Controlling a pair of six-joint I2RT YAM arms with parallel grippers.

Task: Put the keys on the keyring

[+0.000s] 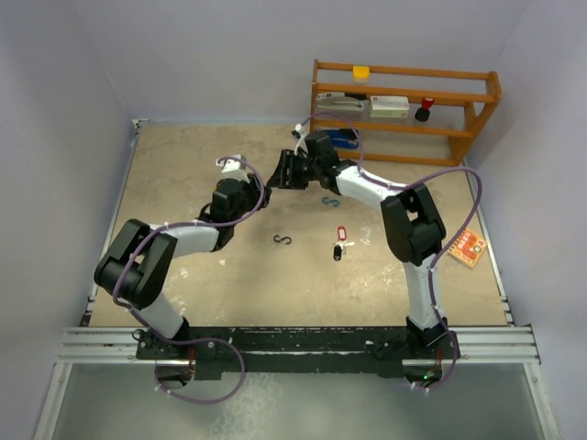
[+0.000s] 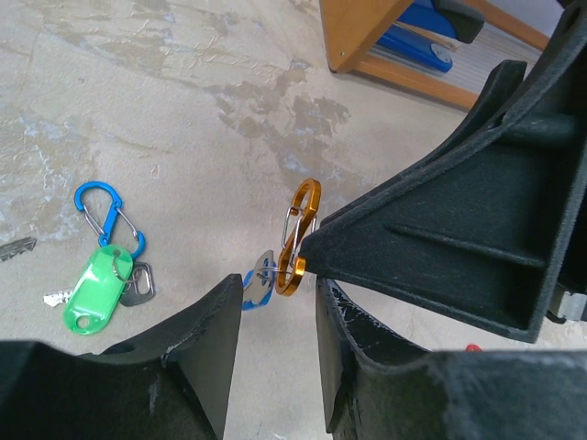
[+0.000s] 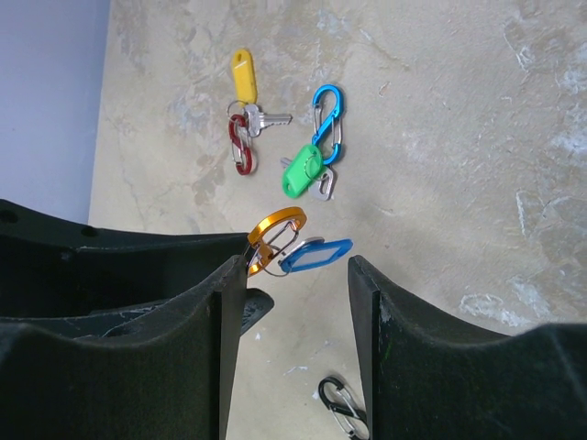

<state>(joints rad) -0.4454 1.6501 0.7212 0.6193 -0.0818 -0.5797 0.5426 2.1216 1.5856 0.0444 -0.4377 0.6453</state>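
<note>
An orange S-shaped keyring (image 2: 298, 238) hangs above the table, with a blue-tagged key (image 3: 316, 255) on its small wire ring. It is lodged where the tip of one finger of my right gripper (image 3: 295, 266) meets a fingertip of my left gripper (image 2: 272, 284). Both pairs of jaws stand apart with the keyring and its blue-tagged key showing between them. On the table lie a green-tagged key (image 3: 301, 170) on a blue clip (image 3: 326, 115) and a yellow-tagged key (image 3: 242, 75) on a red clip (image 3: 240, 142). A red-tagged key (image 1: 343, 232) and a black fob (image 1: 337, 251) lie mid-table.
A loose black S-clip (image 1: 282, 240) lies near the table's middle. A wooden shelf (image 1: 404, 110) with small items stands at the back right. An orange card (image 1: 467, 247) lies by the right edge. Both arms meet over the table's far centre.
</note>
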